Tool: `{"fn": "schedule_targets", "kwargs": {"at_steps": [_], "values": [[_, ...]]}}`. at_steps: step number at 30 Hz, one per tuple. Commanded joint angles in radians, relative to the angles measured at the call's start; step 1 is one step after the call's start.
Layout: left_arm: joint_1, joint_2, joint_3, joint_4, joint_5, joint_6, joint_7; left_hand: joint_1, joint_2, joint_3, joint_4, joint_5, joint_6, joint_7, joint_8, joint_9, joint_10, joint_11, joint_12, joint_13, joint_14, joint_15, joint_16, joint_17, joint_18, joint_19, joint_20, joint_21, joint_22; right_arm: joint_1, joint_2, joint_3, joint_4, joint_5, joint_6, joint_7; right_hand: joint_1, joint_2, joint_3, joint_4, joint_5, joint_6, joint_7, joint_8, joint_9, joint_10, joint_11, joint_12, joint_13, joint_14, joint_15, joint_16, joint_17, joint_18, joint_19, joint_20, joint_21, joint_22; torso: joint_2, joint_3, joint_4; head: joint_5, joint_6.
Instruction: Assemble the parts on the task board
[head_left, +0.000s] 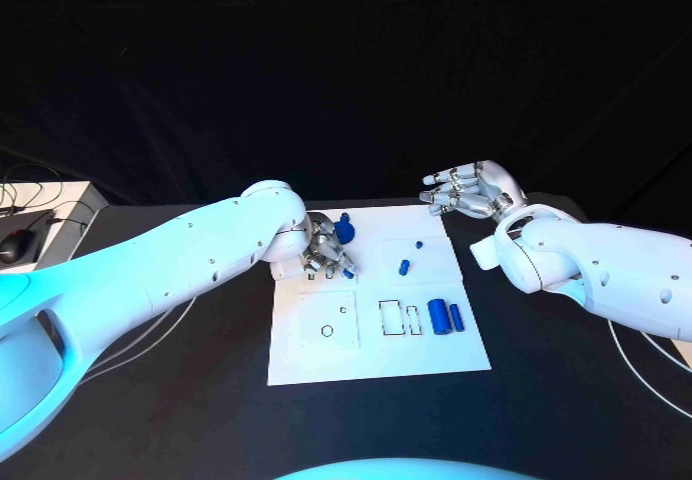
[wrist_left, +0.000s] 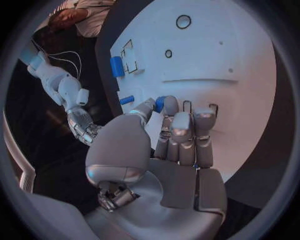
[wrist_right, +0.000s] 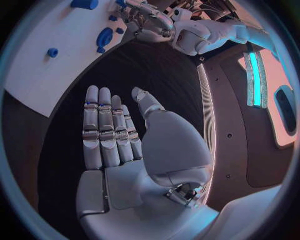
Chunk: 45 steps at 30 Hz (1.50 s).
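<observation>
The white task board (head_left: 378, 355) lies mid-table with drawn outlines. My left hand (head_left: 326, 250) reaches down onto its far left part; thumb and a finger pinch a small blue part (wrist_left: 160, 103), seen under the fingertips as (head_left: 348, 272). A round blue part (head_left: 343, 232) lies just beyond that hand. Another small blue part (head_left: 404, 267) and a tiny one (head_left: 420, 243) lie mid-board. Two blue cylinders (head_left: 446, 318) lie by the rectangle outlines at the right. My right hand (head_left: 469, 190) hovers past the board's far right corner, open and empty, palm (wrist_right: 119, 140) over black table.
A pale side table (head_left: 43, 225) with a mouse and cables stands at the far left. Black tabletop (head_left: 173, 400) surrounds the board. In the right wrist view the round blue part (wrist_right: 104, 37) and the left hand (wrist_right: 150, 22) lie ahead of the fingers.
</observation>
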Motion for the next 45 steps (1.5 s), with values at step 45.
{"fn": "schedule_targets", "kwargs": {"at_steps": [45], "values": [[-0.003,-0.194,-0.026,0.240,0.096,-0.339,-0.013,-0.160,-0.089,0.313,-0.158,0.254,0.150,-0.060,-0.054,0.338,0.181,-0.053,-0.144,-0.059,0.012,-0.042,0.025,0.012,-0.062,0.063,-0.060,0.017,0.094,-0.011,-0.010,0.000,-0.017,0.001,0.007,0.007,-0.007,-0.013,0.019,0.000,0.020,-0.007,0.000,-0.003,0.000,-0.009,-0.002,-0.003,-0.001,-0.009,0.001,-0.002,-0.001,0.006,-0.008,-0.001,0.009,-0.002,-0.023,-0.0021,0.0218,0.010,-0.026]]}}
